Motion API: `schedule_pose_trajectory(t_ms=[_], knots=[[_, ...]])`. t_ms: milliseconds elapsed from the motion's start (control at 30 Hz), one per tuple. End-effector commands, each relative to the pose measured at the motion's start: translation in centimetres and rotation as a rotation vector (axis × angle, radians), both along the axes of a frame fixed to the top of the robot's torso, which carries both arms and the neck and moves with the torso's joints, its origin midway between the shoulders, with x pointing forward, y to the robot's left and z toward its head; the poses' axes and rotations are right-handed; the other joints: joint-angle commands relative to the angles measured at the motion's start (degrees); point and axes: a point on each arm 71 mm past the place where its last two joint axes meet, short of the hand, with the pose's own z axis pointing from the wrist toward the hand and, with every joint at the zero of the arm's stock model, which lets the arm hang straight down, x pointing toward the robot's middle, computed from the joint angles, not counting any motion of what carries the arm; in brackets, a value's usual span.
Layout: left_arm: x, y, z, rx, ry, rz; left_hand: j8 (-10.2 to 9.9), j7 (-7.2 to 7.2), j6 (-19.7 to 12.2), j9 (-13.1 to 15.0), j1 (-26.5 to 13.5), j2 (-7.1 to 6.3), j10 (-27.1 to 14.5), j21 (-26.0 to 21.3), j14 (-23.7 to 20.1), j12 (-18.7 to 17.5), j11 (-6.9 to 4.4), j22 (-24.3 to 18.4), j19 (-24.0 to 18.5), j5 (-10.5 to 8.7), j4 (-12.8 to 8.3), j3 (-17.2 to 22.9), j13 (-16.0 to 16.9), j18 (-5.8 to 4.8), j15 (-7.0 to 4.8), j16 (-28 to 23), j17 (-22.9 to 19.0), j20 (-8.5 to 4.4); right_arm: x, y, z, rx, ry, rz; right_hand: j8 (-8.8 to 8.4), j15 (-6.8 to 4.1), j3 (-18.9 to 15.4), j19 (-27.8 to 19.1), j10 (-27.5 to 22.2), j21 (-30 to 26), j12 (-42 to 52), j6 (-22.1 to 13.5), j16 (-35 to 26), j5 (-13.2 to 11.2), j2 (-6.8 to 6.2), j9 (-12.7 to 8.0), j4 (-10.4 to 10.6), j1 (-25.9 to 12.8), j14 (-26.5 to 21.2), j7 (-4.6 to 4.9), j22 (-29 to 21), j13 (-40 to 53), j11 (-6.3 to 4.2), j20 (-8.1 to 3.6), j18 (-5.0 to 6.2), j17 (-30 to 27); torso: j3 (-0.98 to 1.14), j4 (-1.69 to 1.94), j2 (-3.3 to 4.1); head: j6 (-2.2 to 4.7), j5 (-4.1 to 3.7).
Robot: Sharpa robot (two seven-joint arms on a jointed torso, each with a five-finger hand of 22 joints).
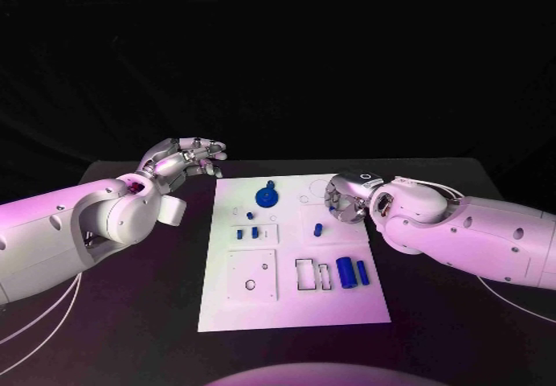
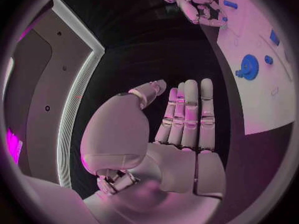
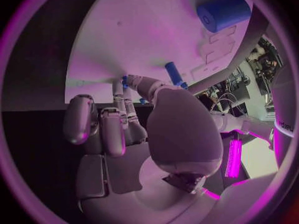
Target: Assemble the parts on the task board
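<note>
A: Where are the hands? Head view first.

B: Left hand [image 1: 186, 158] sits upper left of centre, off the task board [image 1: 348, 310], over bare black table [image 1: 116, 322]. In its wrist view the fingers [image 2: 190, 114] are straight and side by side, palm bare, holding nothing. Right hand [image 1: 345, 197] hangs over the board's upper right part, fingers pointing down.

A: Is the right hand holding a part?

B: Cannot tell. In its wrist view the fingers [image 3: 118, 127] curl toward the board, their tips close to a small blue peg [image 3: 174, 74]; contact is hidden.

A: And the parts?

B: Blue gear [image 1: 267, 195] top centre. Small pegs [image 1: 247, 233] left of centre. Two blue cylinders [image 1: 353, 272] lower right, beside a rectangular cutout [image 1: 306, 273]. All on the board.

A: Step in hand?

B: My reading: early, right hand closing on the small blue peg [image 1: 316, 229] at its fingertips. Next it needs a clean pinch, then a lift and alignment with a socket.
</note>
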Motion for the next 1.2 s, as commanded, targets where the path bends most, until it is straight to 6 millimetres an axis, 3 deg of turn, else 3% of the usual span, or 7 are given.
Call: schedule_pose_trajectory(t_ms=[33,600,767,967,1200], knots=[[-0.02,-0.23,0.02,-0.004,0.005,-0.019,-0.37,-0.09,-0.41,-0.1,0.4,-0.22,0.02,-0.28,-0.23,-0.21,0.39,-0.05,-0.25,-0.36,0.0,-0.3,-0.07,1.01,0.18,-0.4,-0.05,0.34,-0.39,0.03,-1.31,-0.057,0.045,-0.007,0.09,-0.32,0.37,0.23,0.32,0.18,-0.16,0.44,0.17,-0.36,0.46,0.07,-0.03,-0.21,2.42,0.01,2.47,0.04,0.0,-0.07,-1.12,-0.16,0.01,0.04,-0.05,-0.17,-0.08],[-0.08,-0.26,-0.05,0.011,0.01,-0.036,-1.11,0.32,-1.26,-0.31,0.5,-0.47,-0.66,-0.52,-0.44,-1.11,0.77,-0.47,-0.24,-0.21,-0.1,-0.67,-0.03,0.98,0.47,-0.55,-0.09,0.56,-0.7,0.32,-2.01,-0.1,0.07,0.0,0.08,-0.28,0.44,0.2,-0.02,0.18,-0.72,0.66,0.19,-0.81,-0.44,0.18,-0.47,-0.93,2.43,-0.01,2.58,-0.08,0.1,-0.11,-1.14,-0.22,-0.05,0.03,0.0,-0.38,-0.18],[-0.1,-0.23,-0.04,0.015,0.008,-0.038,-1.12,0.33,-1.28,-0.31,0.51,-0.46,-0.69,-0.53,-0.45,-1.13,0.78,-0.49,-0.25,-0.2,-0.11,-0.67,-0.03,0.98,0.48,-0.55,-0.09,0.56,-0.78,0.46,-2.12,-0.108,0.068,0.001,0.6,-0.45,0.86,0.31,0.67,0.44,-0.64,1.71,0.23,-0.74,-0.08,0.5,-0.85,-0.88,2.44,-0.34,2.81,0.04,-0.18,-0.19,-1.18,-0.19,-0.06,0.07,-0.02,-0.47,-0.21],[-0.13,-0.21,-0.03,0.02,0.005,-0.039,-1.13,0.33,-1.29,-0.31,0.53,-0.44,-0.72,-0.54,-0.46,-1.16,0.8,-0.5,-0.25,-0.18,-0.11,-0.67,-0.03,0.97,0.49,-0.56,-0.09,0.57,-0.71,0.4,-1.84,-0.096,0.012,-0.025,2.72,-1.79,2.13,1.01,5.03,1.73,0.38,4.8,0.47,-2.58,2.02,2.24,-2.52,0.22,2.59,-1.48,3.81,1.15,-1.75,-1.32,-1.43,0.09,-0.07,-0.02,-0.03,-0.53,-0.23],[-0.14,-0.15,-0.03,0.022,0.005,-0.039,-1.14,0.35,-1.3,-0.31,0.55,-0.41,-0.76,-0.55,-0.47,-1.2,0.82,-0.52,-0.25,-0.16,-0.12,-0.68,-0.02,0.97,0.5,-0.56,-0.09,0.58,-0.6,0.12,-1.39,-0.064,-0.051,-0.059,2.99,-2.07,3.3,1.12,5.93,1.93,0.17,5.0,0.36,-3.43,2.13,2.79,-3.07,0.15,2.56,-1.72,4.03,1.57,-2.05,-1.67,-1.49,-0.16,-0.04,0.03,-0.06,-0.43,-0.33]])
